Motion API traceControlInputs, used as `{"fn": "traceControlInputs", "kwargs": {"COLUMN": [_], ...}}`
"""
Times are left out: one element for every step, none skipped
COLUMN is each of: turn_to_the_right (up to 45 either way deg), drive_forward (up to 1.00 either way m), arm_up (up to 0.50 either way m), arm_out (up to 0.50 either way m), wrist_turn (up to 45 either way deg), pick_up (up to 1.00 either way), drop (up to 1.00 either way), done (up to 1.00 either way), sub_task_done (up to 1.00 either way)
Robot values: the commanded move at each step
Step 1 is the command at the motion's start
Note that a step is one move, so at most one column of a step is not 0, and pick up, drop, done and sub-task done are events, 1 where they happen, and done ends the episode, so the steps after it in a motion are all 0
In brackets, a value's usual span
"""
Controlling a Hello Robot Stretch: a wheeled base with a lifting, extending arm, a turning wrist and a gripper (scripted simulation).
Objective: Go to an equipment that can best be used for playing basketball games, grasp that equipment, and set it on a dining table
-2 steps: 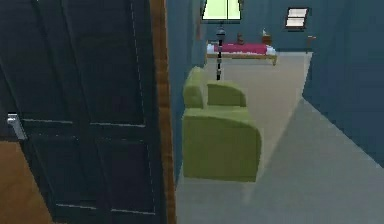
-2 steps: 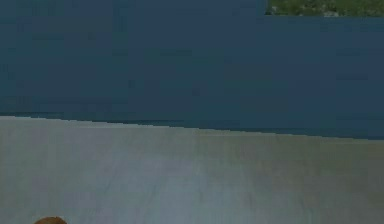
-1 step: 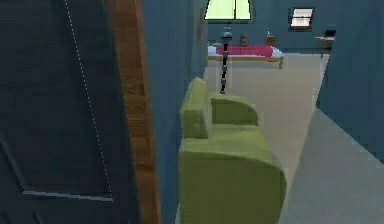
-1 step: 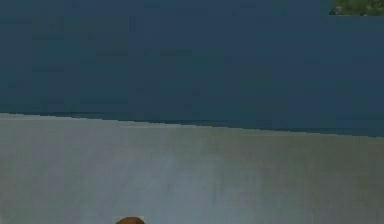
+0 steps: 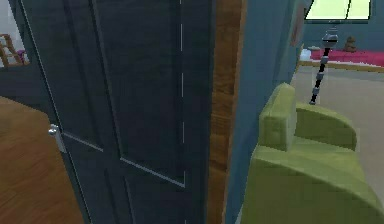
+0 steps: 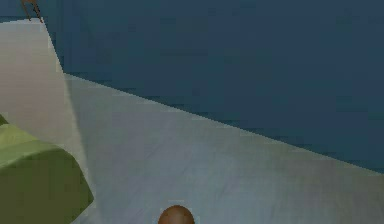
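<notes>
- The dark blue wall is the biggest thing here. In the arm side view it runs behind the green armchair and away from it.
- A dark panelled door stands just beside the armchair, to its left in the forward view. A strip of wooden frame lies between the two.
- Pale grey floor stretches from the armchair out to the wall.
- A lamp with a striped pole stands beyond the armchair, well apart from it.
- A round brown thing pokes up at the arm side view's bottom edge, near the armchair and to its right. Just its domed top is in the picture (colour and curve suit a basketball, though I would not swear to it). Whether it rests on the floor or hangs clear of it cannot be told.
- If it is the ball, I judge it light for its bulk, springy rather than hard, and not fragile. Its skin likely gives some grip, but being round it would roll off at a nudge.
- It is wide for two thin fingers, so the surest hold is probably across its widest part, square to the centre.
- The door's small metal handle sits on the side of the door away from the armchair.
- How the gripper's fingers stand cannot be told.
</notes>
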Motion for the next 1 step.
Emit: {"fn": "traceControlInputs", "kwargs": {"turn_to_the_right": [0.0], "drive_forward": [0.0], "arm_up": [0.2], "arm_out": [0.0], "wrist_turn": [0.0], "pick_up": [0.0], "drop": [0.0], "done": [0.0], "sub_task_done": [0.0]}}
